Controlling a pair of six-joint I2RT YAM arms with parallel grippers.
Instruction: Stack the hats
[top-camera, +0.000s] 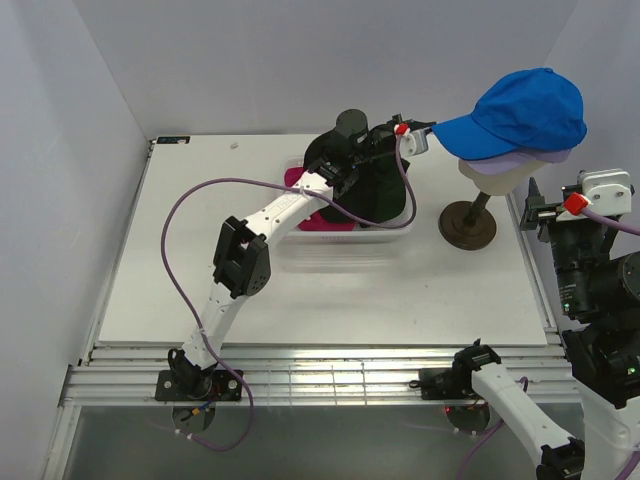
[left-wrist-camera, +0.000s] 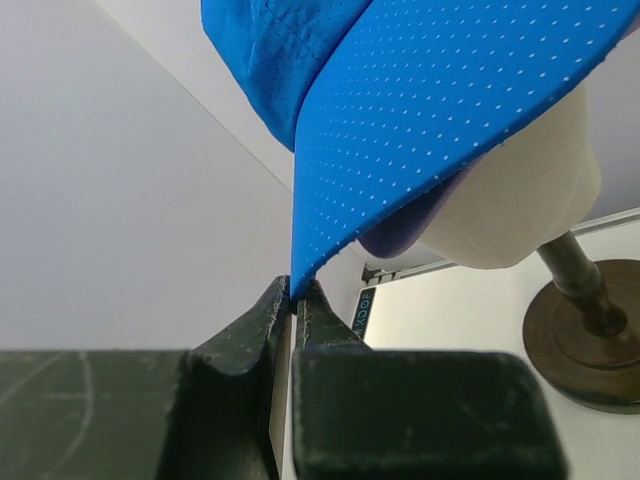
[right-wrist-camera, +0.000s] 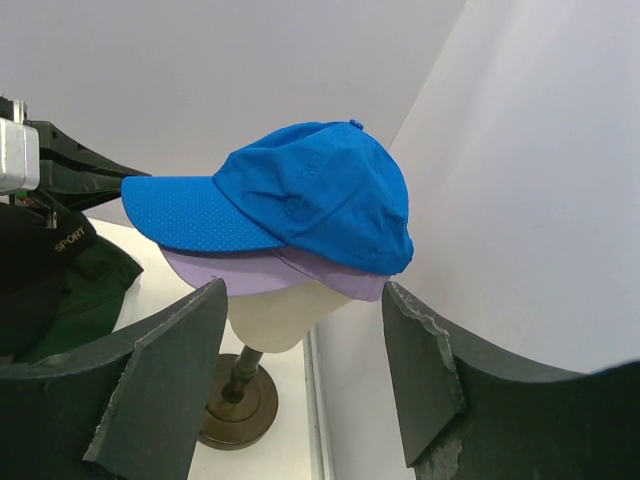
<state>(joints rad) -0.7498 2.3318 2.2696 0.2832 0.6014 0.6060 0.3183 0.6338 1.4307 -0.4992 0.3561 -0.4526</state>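
A bright blue cap (top-camera: 525, 110) sits on top of a lavender cap (top-camera: 520, 162) on the mannequin head at the back right. My left gripper (top-camera: 430, 128) is shut on the tip of the blue cap's brim (left-wrist-camera: 430, 120), and its fingertips (left-wrist-camera: 293, 290) pinch the brim edge. My right gripper (top-camera: 532, 205) is open and empty just right of the head; in its wrist view both caps (right-wrist-camera: 310, 190) show between its fingers (right-wrist-camera: 305, 290). A dark green cap (top-camera: 385, 195), a magenta cap (top-camera: 330, 222) and a black cap (right-wrist-camera: 30, 270) lie in the basket, partly hidden by my left arm.
The cream mannequin head (top-camera: 500, 182) stands on a brown stand (top-camera: 468, 222) near the table's right edge. The white basket (top-camera: 350, 242) sits at the back middle. White walls enclose the back and both sides.
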